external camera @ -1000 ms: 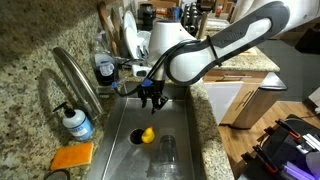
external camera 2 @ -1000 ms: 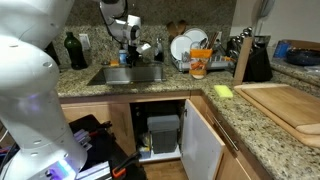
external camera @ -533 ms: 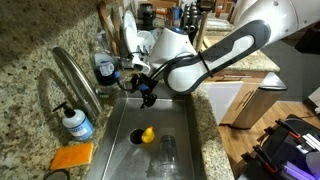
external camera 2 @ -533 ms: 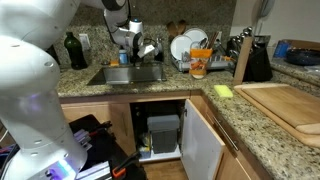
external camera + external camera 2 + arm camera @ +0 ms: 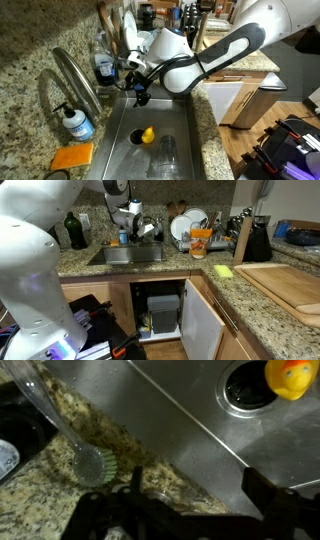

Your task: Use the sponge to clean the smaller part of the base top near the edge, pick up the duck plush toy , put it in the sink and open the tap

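The small yellow duck plush toy (image 5: 147, 134) (image 5: 290, 375) lies on the floor of the steel sink (image 5: 124, 142) (image 5: 118, 256), beside the dark drain (image 5: 243, 387). My gripper (image 5: 138, 94) (image 5: 126, 238) (image 5: 198, 486) hangs open and empty above the sink's back part, close to the tall arched tap (image 5: 73, 78). A dish brush shows in the wrist view over the speckled granite base top (image 5: 28, 150) (image 5: 50, 500). A flat orange sponge (image 5: 72, 157) rests on the narrow counter strip at the sink's near corner.
A clear glass (image 5: 167, 156) stands in the sink near the duck. A pump soap bottle (image 5: 76, 123) stands by the tap's base. Behind the sink is a dish rack with plates (image 5: 130, 38) (image 5: 190, 226). A yellow-green pad (image 5: 222, 271), cutting board (image 5: 290, 284) and open cabinet door (image 5: 203, 320) are off to the side.
The gripper's jaws have opened wide. The arm has drawn back from over the duck toward the tap side of the sink. The duck has stayed on the sink floor.
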Controlling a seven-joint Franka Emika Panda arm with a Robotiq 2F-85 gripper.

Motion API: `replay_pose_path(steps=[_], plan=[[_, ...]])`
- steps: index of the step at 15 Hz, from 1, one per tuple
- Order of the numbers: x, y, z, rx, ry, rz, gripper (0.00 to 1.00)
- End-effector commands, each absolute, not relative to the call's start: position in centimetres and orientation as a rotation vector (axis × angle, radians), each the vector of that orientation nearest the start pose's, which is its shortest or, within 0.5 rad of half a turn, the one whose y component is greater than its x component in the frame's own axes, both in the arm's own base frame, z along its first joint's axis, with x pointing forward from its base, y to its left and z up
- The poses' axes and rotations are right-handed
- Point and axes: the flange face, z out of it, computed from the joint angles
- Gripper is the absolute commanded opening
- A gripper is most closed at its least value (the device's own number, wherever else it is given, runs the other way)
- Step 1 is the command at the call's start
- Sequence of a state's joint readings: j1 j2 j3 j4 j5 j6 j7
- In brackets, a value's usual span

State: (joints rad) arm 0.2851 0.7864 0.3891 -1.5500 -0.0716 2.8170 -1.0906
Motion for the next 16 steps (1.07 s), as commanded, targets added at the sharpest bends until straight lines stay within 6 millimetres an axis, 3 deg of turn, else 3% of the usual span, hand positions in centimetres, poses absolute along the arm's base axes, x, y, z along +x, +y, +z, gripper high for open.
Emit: replay_pose_path(steps=[1, 3, 4, 8, 14, 15, 16], plan=[[63.9, 43.4, 28.4, 2.079, 2.184, 1.117, 1.0], [64.8, 43.7, 28.8, 2.095, 2.119, 1.182, 1.0], [63.8, 43.2, 29.0, 2.093, 2.167, 1.116, 1.0], [64.7, 43.3, 28.7, 2.126, 2.109, 1.156, 1.0], [67.3, 42.3, 26.5, 2.477, 1.888, 1.233, 1.0], [66.1, 42.7, 27.4, 2.381, 1.947, 1.193, 1.0], [66.5, 42.5, 26.9, 2.419, 1.923, 1.198, 1.0]])
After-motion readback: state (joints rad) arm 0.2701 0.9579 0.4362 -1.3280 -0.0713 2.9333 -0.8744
